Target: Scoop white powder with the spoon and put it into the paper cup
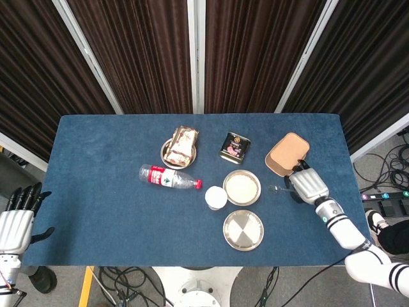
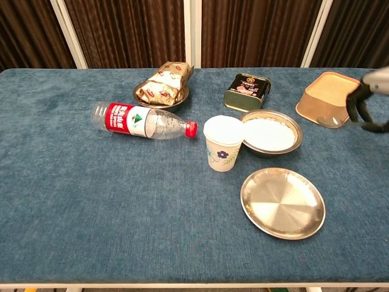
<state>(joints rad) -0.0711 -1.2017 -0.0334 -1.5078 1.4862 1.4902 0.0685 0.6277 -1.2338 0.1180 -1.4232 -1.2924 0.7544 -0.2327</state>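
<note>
My right hand point(image 1: 308, 184) holds a small metal spoon point(image 1: 277, 188) above the table, just right of the steel bowl of white powder point(image 1: 242, 187). In the chest view the right hand point(image 2: 368, 100) is at the right edge, and the spoon point(image 2: 334, 121) shows blurred in front of the tan container. The paper cup point(image 1: 215, 197) stands upright against the bowl's left side; the chest view shows the cup point(image 2: 223, 143) and the bowl point(image 2: 270, 134) together. My left hand point(image 1: 16, 220) hangs open off the table's left edge.
An empty steel plate point(image 2: 282, 202) lies in front of the bowl. A tan container point(image 2: 323, 92) sits at the back right, a dark tin point(image 2: 247, 91) behind the bowl. A water bottle point(image 2: 141, 121) lies on its side left of the cup, behind it a dish of snack packets point(image 2: 162, 90).
</note>
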